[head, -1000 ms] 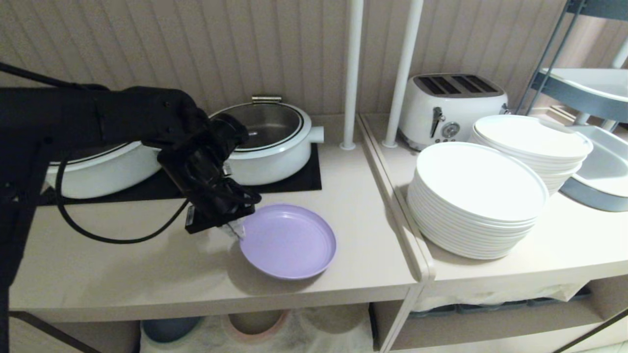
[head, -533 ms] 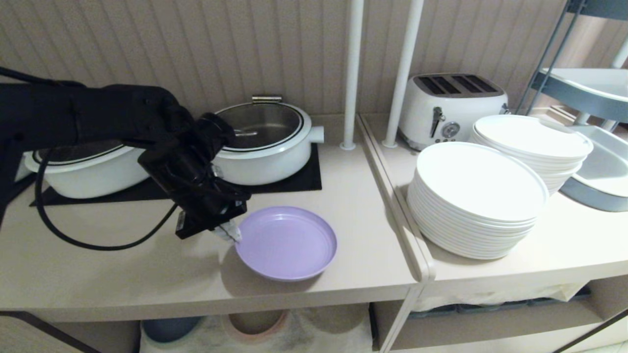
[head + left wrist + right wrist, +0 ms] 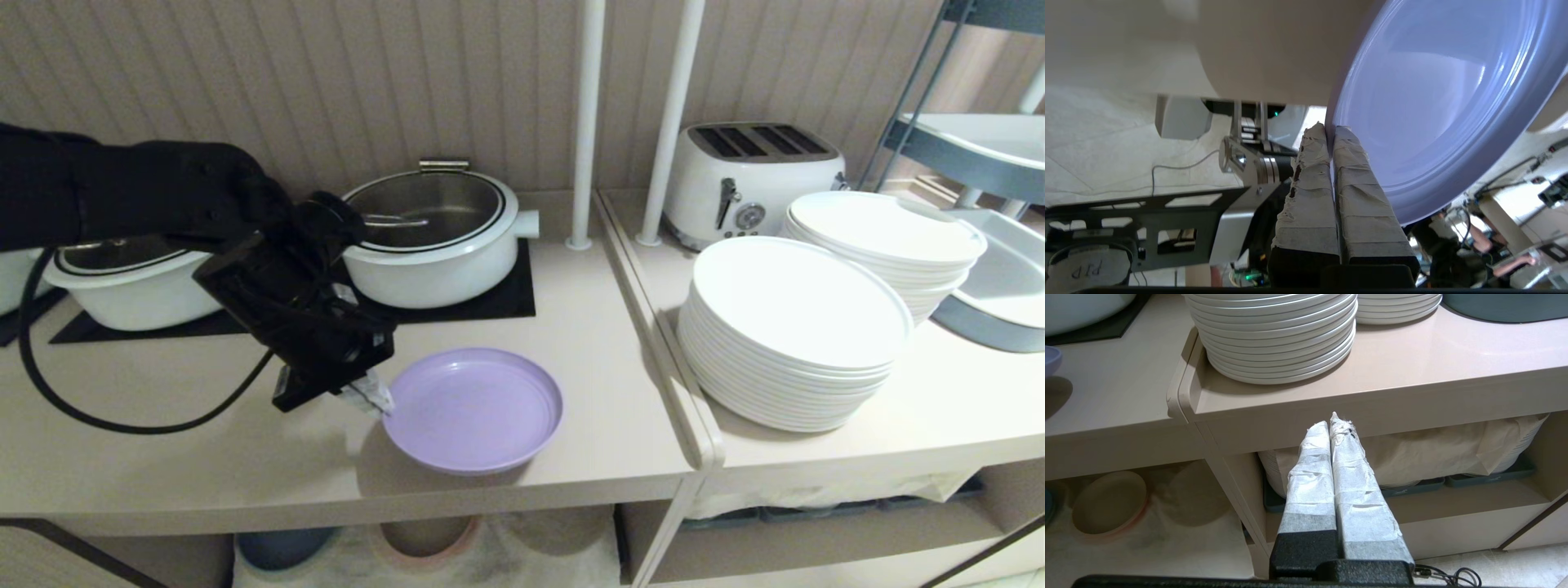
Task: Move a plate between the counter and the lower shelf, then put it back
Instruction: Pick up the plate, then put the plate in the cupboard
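Left gripper (image 3: 377, 400) pinches the plate (image 3: 473, 411) near the counter (image 3: 204, 474) front edge.
Pots (image 3: 433, 233) behind; white plate stack (image 3: 796, 331) beside; right gripper (image 3: 1331, 424) clenched, empty.

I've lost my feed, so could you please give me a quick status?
Left gripper shut on the plate rim, above the counter. Right gripper shut, empty, parked low. Nothing blocking.

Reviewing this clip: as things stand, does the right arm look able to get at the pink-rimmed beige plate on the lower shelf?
Probably yes: the right gripper, shut and empty, hangs before the open shelves, and nothing blocks the pink-rimmed plate.
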{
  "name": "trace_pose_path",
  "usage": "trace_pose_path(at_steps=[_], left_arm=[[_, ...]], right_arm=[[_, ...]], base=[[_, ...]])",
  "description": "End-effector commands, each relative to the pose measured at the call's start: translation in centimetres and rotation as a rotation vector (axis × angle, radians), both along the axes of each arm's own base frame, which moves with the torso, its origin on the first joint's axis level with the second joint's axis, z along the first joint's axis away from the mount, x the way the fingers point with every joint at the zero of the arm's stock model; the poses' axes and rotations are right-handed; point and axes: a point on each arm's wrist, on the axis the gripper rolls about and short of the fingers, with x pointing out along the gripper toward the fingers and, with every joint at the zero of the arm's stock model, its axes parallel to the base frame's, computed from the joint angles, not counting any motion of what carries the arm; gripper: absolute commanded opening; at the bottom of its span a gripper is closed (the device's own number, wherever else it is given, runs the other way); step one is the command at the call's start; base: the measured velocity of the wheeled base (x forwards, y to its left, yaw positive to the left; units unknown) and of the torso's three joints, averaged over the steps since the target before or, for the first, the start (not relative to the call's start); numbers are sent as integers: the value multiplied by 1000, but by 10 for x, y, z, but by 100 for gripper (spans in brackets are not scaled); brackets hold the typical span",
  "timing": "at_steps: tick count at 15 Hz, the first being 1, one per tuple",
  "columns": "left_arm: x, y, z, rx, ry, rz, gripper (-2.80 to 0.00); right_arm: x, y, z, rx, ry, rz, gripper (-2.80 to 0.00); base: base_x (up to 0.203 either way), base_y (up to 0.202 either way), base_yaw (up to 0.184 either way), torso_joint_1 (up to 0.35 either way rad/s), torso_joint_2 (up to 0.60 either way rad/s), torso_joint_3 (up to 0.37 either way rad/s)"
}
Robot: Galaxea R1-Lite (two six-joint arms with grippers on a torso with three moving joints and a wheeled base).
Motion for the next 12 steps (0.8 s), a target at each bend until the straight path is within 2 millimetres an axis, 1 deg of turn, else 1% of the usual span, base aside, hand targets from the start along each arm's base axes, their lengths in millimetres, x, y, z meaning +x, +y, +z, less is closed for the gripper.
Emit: trace_pose_path(at_steps=[1, 4, 7, 12], left_arm=[[-8, 3, 5, -10, 3, 3, -280], [-16, 4, 12, -38, -8, -4, -280], [-27, 7, 15, -39, -4, -8, -280], [-46, 16, 25, -58, -19, 2, -280]], right_arm=[[0, 0, 0, 1, 0, 0, -280], [0, 0, 0, 1, -1, -1, -280], [0, 0, 0, 1, 0, 0, -280], [0, 0, 0, 1, 0, 0, -280]], base=[[0, 0, 0, 0, 0, 0], [0, 0, 0, 0, 0, 0], [0, 0, 0, 0, 0, 0], [0, 0, 0, 0, 0, 0]])
